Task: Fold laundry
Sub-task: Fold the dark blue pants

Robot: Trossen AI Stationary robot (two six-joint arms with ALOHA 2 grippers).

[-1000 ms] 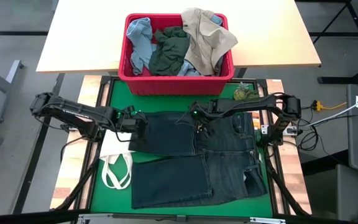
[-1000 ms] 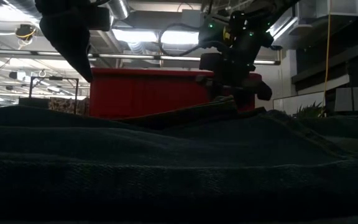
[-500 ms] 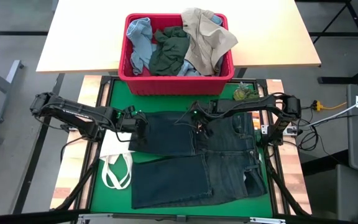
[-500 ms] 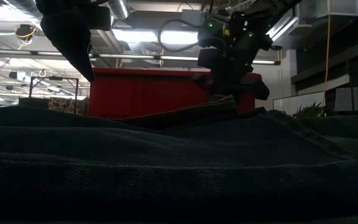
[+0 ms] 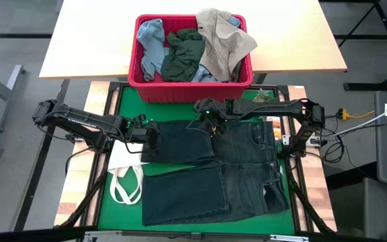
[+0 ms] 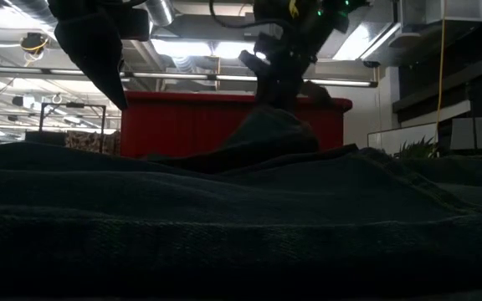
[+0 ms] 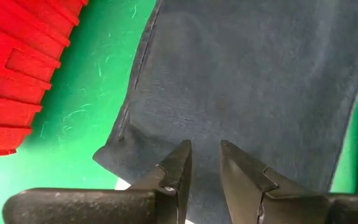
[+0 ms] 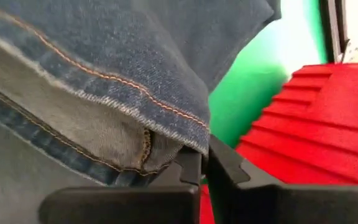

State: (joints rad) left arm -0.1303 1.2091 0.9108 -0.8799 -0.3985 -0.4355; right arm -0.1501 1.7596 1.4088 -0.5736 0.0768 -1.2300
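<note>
Dark navy jeans point(image 5: 207, 181) lie spread on the green mat point(image 5: 123, 107), waistband toward the table's right. My right gripper point(image 5: 207, 126) is shut on a stitched hem of the far leg and holds it raised in a peak point(image 6: 270, 130). My left gripper point(image 5: 150, 140) hangs over the left end of that leg. Its fingers point(image 7: 179, 165) stand a little apart, with flat denim showing between them. More laundry fills the red basket point(image 5: 190, 91): a beige piece point(image 5: 224, 40), a light blue piece point(image 5: 150, 40) and a dark green piece point(image 5: 183, 54). My right gripper pinches the jeans' hem point(image 8: 166, 146), with its orange stitching, between its two fingers. The denim's dark outside and paler inside both show at the pinch. The fingers slant down from the table's right. The held part is lifted, and the rest of the jeans lies on the mat.
A white tote bag point(image 5: 126, 181) lies at the mat's left, beside the jeans. The red basket stands just past the mat's far edge, close behind my right gripper. A small green bundle point(image 5: 265, 101) sits at the mat's far right corner.
My right gripper has shut on the jeans' hem, rolled its wrist and risen, moving a little toward the basket. The hem has come up off the mat into a peak, while the rest of the jeans stays flat.
</note>
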